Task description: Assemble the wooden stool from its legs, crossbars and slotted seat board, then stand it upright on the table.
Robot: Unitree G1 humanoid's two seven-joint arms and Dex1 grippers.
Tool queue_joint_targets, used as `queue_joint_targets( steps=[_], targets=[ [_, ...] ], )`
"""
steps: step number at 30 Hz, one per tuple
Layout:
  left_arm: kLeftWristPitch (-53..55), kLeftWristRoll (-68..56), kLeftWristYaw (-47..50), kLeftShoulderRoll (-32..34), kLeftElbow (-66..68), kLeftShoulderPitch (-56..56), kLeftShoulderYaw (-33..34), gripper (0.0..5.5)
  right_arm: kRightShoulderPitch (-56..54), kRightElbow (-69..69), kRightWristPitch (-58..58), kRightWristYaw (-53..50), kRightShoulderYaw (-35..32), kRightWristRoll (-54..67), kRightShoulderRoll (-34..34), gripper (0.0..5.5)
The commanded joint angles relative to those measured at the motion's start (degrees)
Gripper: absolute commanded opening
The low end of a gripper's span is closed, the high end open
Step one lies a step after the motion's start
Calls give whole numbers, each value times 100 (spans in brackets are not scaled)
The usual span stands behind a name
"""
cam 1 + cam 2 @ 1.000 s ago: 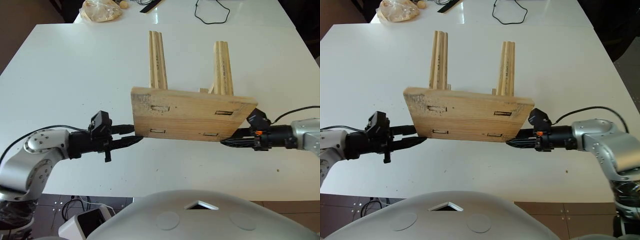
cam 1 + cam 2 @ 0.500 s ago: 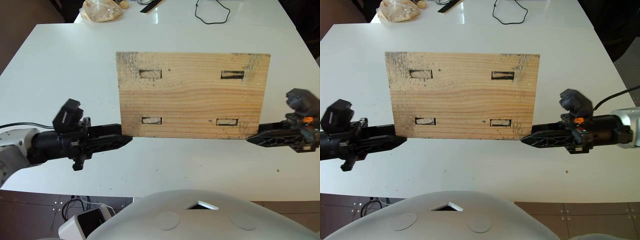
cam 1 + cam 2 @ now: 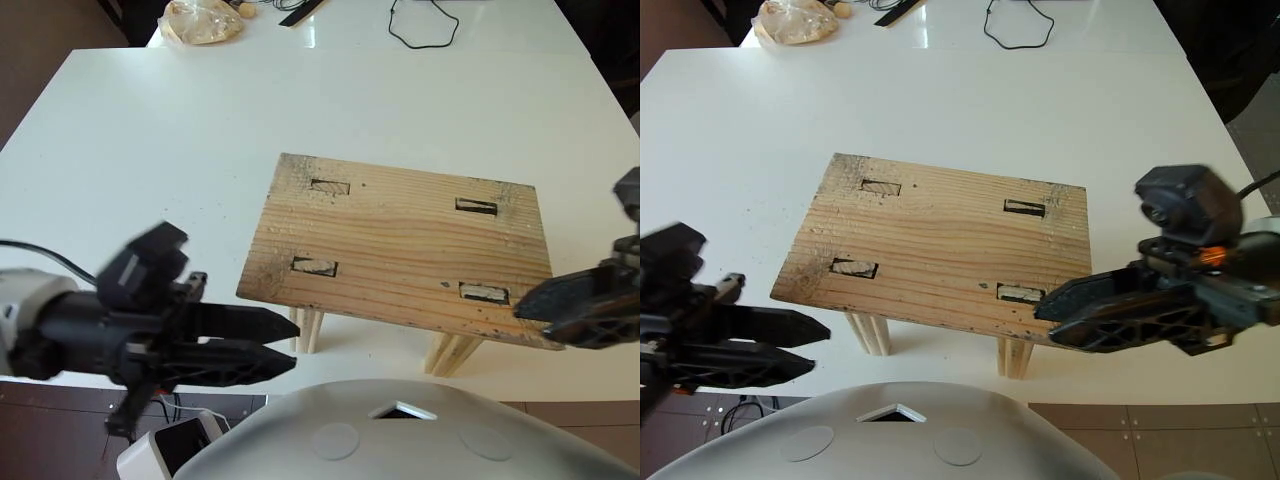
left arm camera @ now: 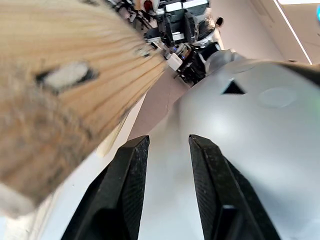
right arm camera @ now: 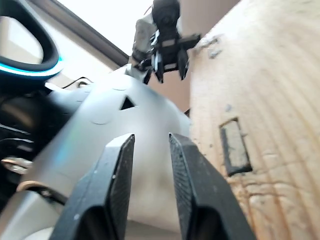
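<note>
- The stool [image 3: 400, 260] stands on its legs [image 3: 308, 332] on the white tabletop [image 3: 150, 150], close to the edge nearest the robot. The seat board [image 3: 940, 240] is on top and lies almost flat.
- Four slots [image 3: 330, 186] show in the seat board. Pale wood fills the two nearest ones, so I think the legs are pushed in.
- Your left claw [image 3: 296, 343] is open and has nothing in it. It sits well above the table by the front left corner of the stool, apart from the wood. Its tips point toward the front left leg.
- Your right claw [image 3: 1044, 324] is open too, with nothing between its fingers. It sits just beside the front right corner of the seat board. I cannot tell if it touches the wood.
- The long side of the seat board runs from your left to your right, so the stool sits between the two claws. The right claw is the nearer one.
- I think the job is nearly done, because the stool is up on its feet. My guess is that the next move is to pull both claws out sideways, away from the stool.
- Mind the right claw most. It is so close to the corner that a bump could push or tip the stool toward the edge.
</note>
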Motion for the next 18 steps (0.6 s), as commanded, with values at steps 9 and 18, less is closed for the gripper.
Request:
queue_joint_targets(
  steps=[9, 18],
  targets=[
    [-692, 3662, 506, -1358, 53, -1152, -2707, 145, -2224, 37, -775, -2243, 2085, -1810, 1590, 128],
    [-1209, 5089, 715, -2217, 1599, -2972, -3794, 145, -4627, 2048, -1662, -3112, 2998, -4712, 3565, 128]
  ],
)
